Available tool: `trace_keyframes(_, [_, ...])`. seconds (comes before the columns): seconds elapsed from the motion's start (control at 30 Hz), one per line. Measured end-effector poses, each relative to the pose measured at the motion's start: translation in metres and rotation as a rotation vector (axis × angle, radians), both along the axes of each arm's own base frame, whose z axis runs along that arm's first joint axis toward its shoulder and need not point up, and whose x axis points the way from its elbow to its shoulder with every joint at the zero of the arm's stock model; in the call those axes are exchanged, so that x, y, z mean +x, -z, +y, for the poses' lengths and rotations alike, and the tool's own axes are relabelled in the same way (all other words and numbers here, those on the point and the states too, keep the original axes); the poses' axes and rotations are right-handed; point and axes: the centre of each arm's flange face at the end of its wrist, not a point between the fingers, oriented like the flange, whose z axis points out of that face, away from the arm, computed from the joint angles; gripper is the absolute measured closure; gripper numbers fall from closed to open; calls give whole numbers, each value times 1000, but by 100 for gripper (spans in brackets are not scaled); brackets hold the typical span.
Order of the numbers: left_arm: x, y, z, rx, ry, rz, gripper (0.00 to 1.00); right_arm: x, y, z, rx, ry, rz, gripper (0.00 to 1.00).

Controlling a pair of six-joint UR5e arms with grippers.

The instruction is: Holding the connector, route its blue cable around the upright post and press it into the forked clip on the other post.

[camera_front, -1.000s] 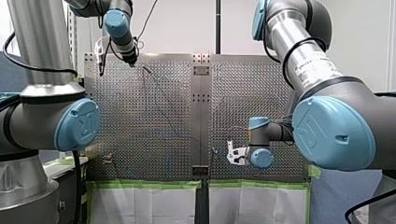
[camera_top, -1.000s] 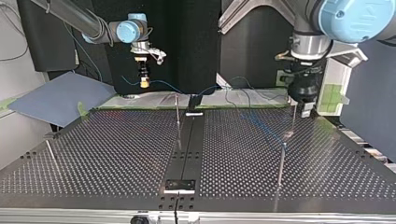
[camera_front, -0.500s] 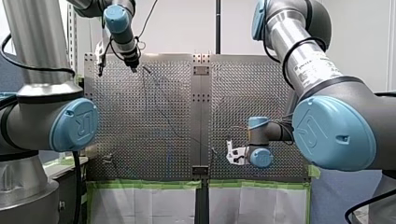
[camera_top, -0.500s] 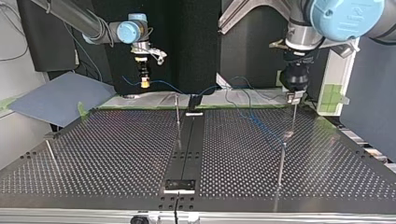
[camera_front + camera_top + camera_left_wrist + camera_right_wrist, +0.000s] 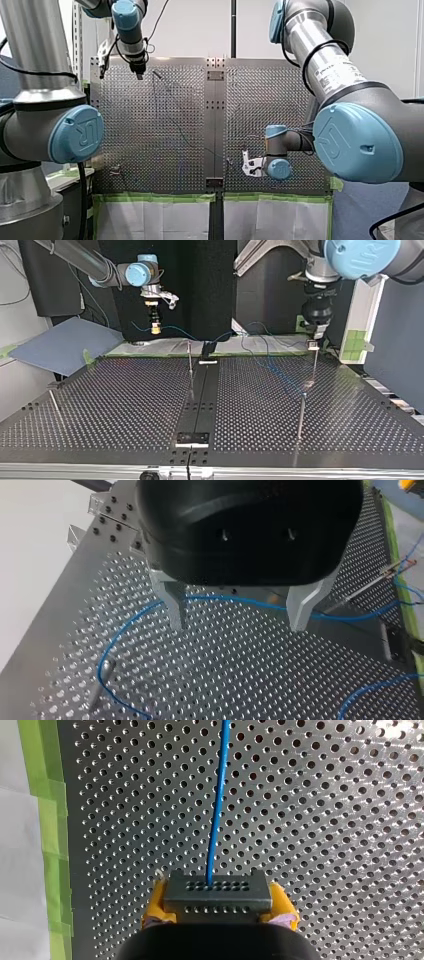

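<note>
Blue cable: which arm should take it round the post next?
Probably my left. My right tool is shut on the grey rectangular connector, with the thin blue cable running out of it. My left tool is open, holding nothing.

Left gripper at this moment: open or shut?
Open. In the left wrist view the left gripper's two metal fingers stand well apart, gripping nothing; the blue cable runs across the gap behind them.
</note>
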Motion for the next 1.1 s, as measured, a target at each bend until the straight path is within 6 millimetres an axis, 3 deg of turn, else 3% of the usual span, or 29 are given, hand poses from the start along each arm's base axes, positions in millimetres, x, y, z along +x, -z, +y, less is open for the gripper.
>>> trace_keyframes(0.77, [-11,-3,-5,15,-33,-14,0,0,0,0,-1,-1,0,100])
trace_keyframes(1.1, [-6,-7,-7,28,-20,-62,0,1,0,1,-1,-2,1,100])
